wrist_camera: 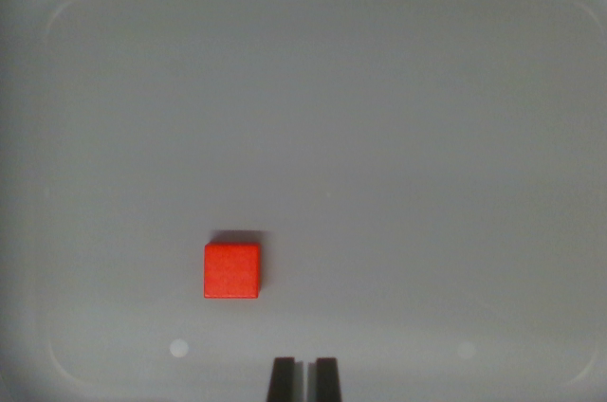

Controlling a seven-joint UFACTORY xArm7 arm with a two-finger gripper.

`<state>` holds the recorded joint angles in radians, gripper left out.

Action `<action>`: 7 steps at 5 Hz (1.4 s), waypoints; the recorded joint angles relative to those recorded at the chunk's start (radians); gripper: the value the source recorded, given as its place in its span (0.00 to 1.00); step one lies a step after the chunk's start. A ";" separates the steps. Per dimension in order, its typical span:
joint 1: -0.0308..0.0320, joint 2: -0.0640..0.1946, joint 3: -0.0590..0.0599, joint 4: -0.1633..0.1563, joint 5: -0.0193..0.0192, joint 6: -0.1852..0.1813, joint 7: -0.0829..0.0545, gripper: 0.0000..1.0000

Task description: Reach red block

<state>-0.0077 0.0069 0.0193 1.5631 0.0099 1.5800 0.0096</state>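
Wrist view looked straight down onto a pale grey tray-like surface [379,118] with a faint raised rim and rounded corners. On it lay a small red block [231,270], square in outline from above, matte, sitting flat with its edges roughly parallel to the picture's edges and a thin shadow along its upper side. It rested in the lower half of the view, a little to the wrist view's left of centre, well inside the rim.

At the bottom edge of the picture, the hand [303,379] showed as two dark fingertips pressed nearly together, only a thin pale slit between them, and pinching nothing.

The relation that mattered: the block lay up and toward the wrist view's left from the fingertips, near them but clearly apart, with bare grey surface between. The block did not sit on the line of the slit; it was offset to the left of it. Being square from above, it offered no long axis to line up with.

By my judgement the reach was not yet complete; the next move would call for a short shift toward the wrist view's left and forward, then a descent, with the fingers spread first if a grasp was wanted
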 joint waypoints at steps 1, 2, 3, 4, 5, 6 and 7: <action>0.0000 0.000 0.000 0.000 0.0000 0.000 0.000 0.00; 0.0011 0.002 0.001 -0.009 -0.0002 -0.011 0.002 0.00; 0.0011 0.002 0.001 -0.009 -0.0002 -0.011 0.002 0.00; 0.0026 0.005 0.001 -0.023 -0.0006 -0.028 0.005 0.00; 0.0026 0.005 0.001 -0.023 -0.0006 -0.028 0.005 0.00; 0.0045 0.009 0.002 -0.039 -0.0010 -0.048 0.009 0.00; 0.0045 0.009 0.002 -0.039 -0.0010 -0.048 0.009 0.00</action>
<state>-0.0031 0.0161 0.0216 1.5239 0.0089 1.5319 0.0182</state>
